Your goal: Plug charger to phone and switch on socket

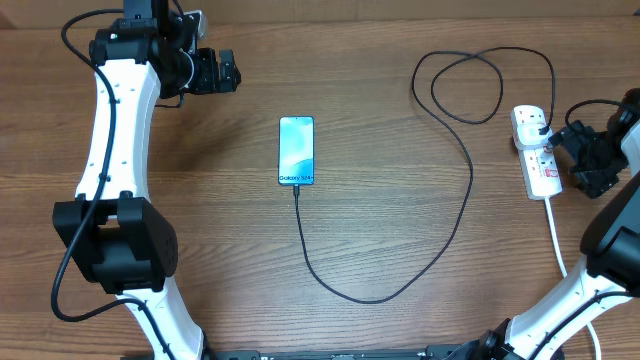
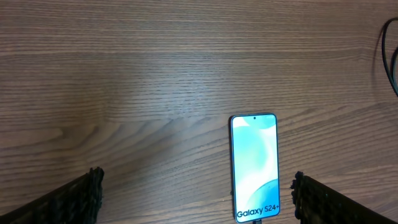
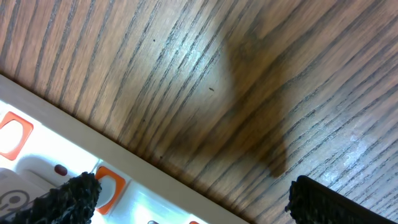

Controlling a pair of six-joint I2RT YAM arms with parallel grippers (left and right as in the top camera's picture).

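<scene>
**Inspector:** Left gripper (image 1: 236,70), condition?

**Assistant:** Jaws spread wide, nothing between them. Its own camera shows both fingers (image 2: 74,199) standing over the table (image 2: 124,74).

**Inspector:** Phone, relative to that gripper?

**Assistant:** The phone (image 1: 296,150) lies flat with its screen lit, apart from the gripper. In the wrist view it falls within the finger span, close to one finger and clear of the other.

**Inspector:** Charger?

**Assistant:** The charger (image 1: 462,200) meets the phone at the short end that bears the text. From there it loops across the table toward the right gripper (image 1: 562,150) and ends in a white plug (image 1: 541,125) sitting on the socket (image 1: 540,170). I cannot tell whether the tip is fully home in the phone.

**Inspector:** Right gripper?

**Assistant:** It is likewise wide open and empty. The socket lies just beside its fingertips. In the wrist view the white body and red switches (image 3: 109,184) run under one finger (image 3: 68,196). I cannot tell whether that finger touches the socket.

**Inspector:** Switch position?

**Assistant:** I cannot tell. The switches are too small from overhead and partly covered up close.
</scene>
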